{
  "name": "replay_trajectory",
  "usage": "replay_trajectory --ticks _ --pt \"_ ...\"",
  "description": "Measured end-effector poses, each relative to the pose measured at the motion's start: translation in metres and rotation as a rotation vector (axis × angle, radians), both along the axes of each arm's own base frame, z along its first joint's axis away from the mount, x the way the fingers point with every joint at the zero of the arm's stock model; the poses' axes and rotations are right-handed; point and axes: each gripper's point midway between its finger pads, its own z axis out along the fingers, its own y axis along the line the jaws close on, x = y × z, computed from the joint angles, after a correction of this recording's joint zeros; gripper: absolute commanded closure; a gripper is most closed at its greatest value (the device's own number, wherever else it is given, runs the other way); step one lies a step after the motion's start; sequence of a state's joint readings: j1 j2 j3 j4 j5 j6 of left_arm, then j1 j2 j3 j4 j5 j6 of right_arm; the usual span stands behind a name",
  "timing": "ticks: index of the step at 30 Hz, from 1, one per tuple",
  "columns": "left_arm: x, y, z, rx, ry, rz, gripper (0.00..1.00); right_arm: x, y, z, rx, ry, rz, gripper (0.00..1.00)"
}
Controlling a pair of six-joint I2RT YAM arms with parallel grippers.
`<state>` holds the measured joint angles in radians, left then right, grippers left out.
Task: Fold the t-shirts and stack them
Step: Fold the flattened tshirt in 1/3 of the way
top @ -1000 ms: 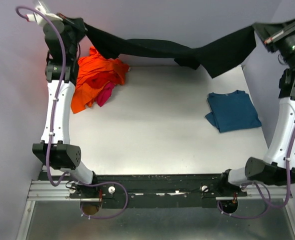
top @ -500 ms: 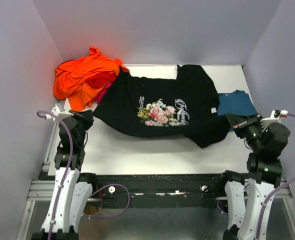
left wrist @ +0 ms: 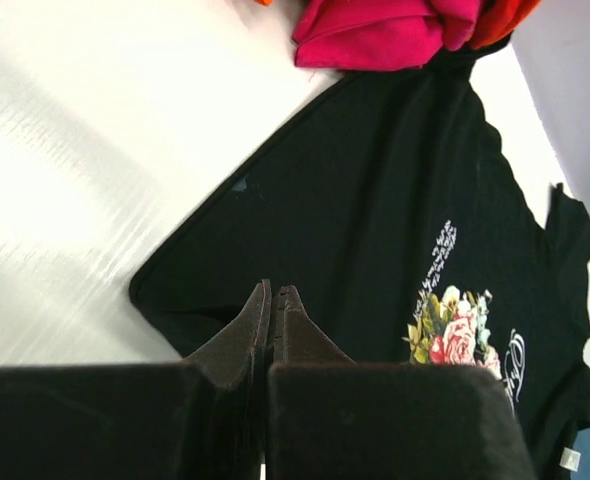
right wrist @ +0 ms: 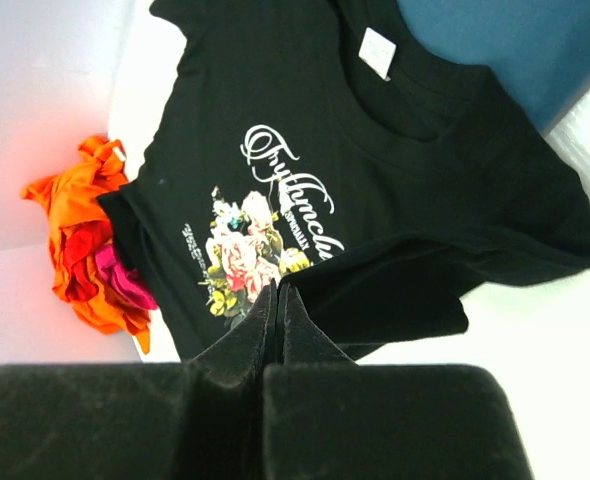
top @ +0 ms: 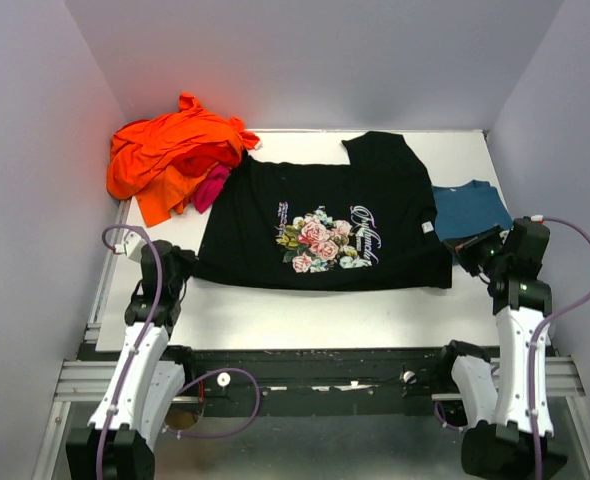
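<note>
**Black tee spread flat, both grippers clenched at its near edge**

From above, a soft black t-shirt [top: 325,225] with a rose-and-script chest print lies print-up across the middle of the white table [top: 305,310]. A crumpled orange t-shirt [top: 165,155] is heaped at the far left corner. A bunched magenta-pink t-shirt [top: 212,187] sits against it, touching the black one's edge. A folded teal-blue t-shirt [top: 472,208] sits on the right, its left side tucked under the black cloth. The left gripper [top: 180,268] is at the black shirt's near left corner and the right gripper [top: 472,250] at its near right corner.

The left wrist camera shows that gripper's fingers [left wrist: 247,330] pressed tight together, tips over the black hem just beside the corner. I cannot tell whether any cloth is nipped between them.

The right wrist camera gives the same picture — jaws clenched, tips over a doubled-over fold of black sleeve, any pinch hidden. The shirt's white neck label [right wrist: 378,50] faces up beside the teal fabric.
</note>
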<state>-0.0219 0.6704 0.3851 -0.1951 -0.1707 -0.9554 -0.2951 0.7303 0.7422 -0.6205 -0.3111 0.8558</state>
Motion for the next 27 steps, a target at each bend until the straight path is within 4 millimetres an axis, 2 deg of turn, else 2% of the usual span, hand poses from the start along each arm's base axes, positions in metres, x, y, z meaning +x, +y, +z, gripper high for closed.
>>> replay_trajectory --ticks 4,15,21,27 --pt "0.022 0.001 -0.005 0.005 0.031 0.008 1.0 0.02 -0.006 -0.014 0.022 0.046 -0.007 0.99" --pt "0.081 0.004 0.0 0.015 0.013 0.028 1.0 0.091 -0.016 -0.018 0.062 0.105 -0.018 0.99" --pt "0.108 0.007 0.0 0.025 0.011 0.043 1.0 0.115 -0.023 -0.023 0.07 0.129 -0.029 0.99" --pt "0.133 0.007 -0.001 0.032 0.016 0.045 1.0 0.137 -0.021 -0.032 0.078 0.159 -0.011 0.99"
